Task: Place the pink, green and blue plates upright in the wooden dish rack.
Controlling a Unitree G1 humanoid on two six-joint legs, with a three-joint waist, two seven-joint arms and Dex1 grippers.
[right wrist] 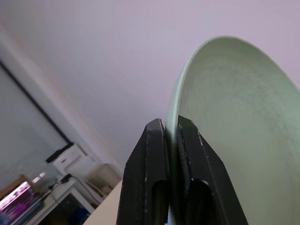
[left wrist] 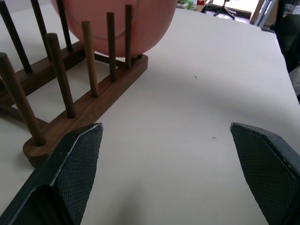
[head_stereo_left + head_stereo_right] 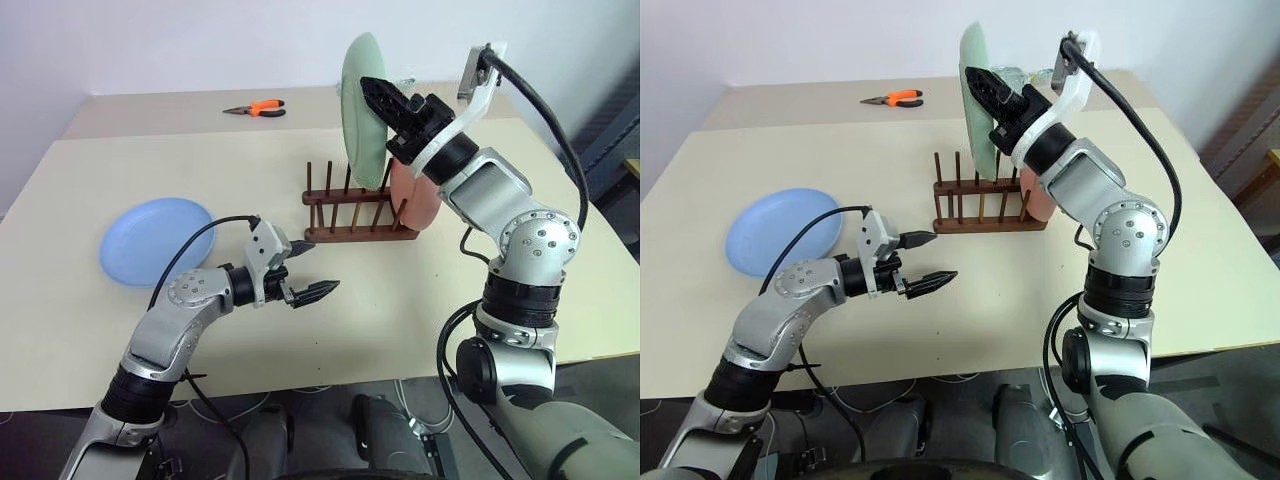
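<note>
My right gripper [image 3: 370,90] is shut on the rim of the green plate [image 3: 360,130]. It holds the plate upright in the air, just above the wooden dish rack [image 3: 345,232]. In the right wrist view both fingers [image 1: 147,154] pinch the green plate's [image 1: 234,131] edge. The pink plate [image 3: 418,203] stands upright between the pegs at the rack's right end. Flat on the table at the left lies the blue plate [image 3: 155,240]. My left gripper [image 3: 318,267] hovers open and empty in front of the rack, low over the table, with the pink plate [image 2: 117,23] ahead of it.
Orange-handled pliers [image 3: 257,108] lie at the back of the table [image 3: 120,150], behind the rack. The rack's left slots hold nothing. The table's front edge runs just under my left arm.
</note>
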